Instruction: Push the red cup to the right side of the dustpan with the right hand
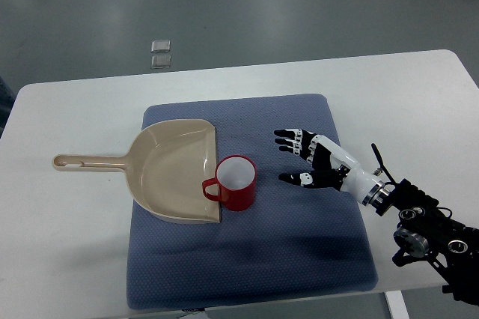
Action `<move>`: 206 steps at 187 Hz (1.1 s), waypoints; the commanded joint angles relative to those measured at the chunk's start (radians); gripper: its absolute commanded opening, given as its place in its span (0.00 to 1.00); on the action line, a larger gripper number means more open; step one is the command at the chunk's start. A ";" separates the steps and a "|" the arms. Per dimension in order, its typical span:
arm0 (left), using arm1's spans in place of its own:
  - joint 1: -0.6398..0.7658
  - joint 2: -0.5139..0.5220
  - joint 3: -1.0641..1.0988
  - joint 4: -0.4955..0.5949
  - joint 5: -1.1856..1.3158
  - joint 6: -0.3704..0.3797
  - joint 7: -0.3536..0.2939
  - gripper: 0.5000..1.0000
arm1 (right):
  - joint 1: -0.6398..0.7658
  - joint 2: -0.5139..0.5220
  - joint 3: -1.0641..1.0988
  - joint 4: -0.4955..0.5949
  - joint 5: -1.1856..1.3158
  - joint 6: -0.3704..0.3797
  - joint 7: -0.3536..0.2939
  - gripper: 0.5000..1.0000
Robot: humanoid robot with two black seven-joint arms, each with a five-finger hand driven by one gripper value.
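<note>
Top view: my right hand [310,160], fingers spread, hovers right of red cup [237,182], which touches empty dustpan [174,169].

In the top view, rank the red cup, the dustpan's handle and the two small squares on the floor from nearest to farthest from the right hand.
1. red cup, just left of the right hand, on the blue mat.
2. two small squares, on the floor beyond the table, up and left.
3. dustpan handle, far left on the table.

white table [90,259], blue mat [254,259] on it, two small squares [160,54] on grey floor [224,4]
</note>
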 commanded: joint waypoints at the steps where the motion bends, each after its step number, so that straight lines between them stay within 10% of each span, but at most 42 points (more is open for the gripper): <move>1: 0.000 0.000 0.000 0.000 0.000 0.000 0.000 1.00 | 0.018 -0.019 0.002 -0.003 0.023 0.001 0.000 0.83; 206: 0.000 0.000 0.000 0.000 0.000 0.000 0.000 1.00 | 0.205 -0.128 0.036 -0.154 0.006 -0.128 -0.003 0.83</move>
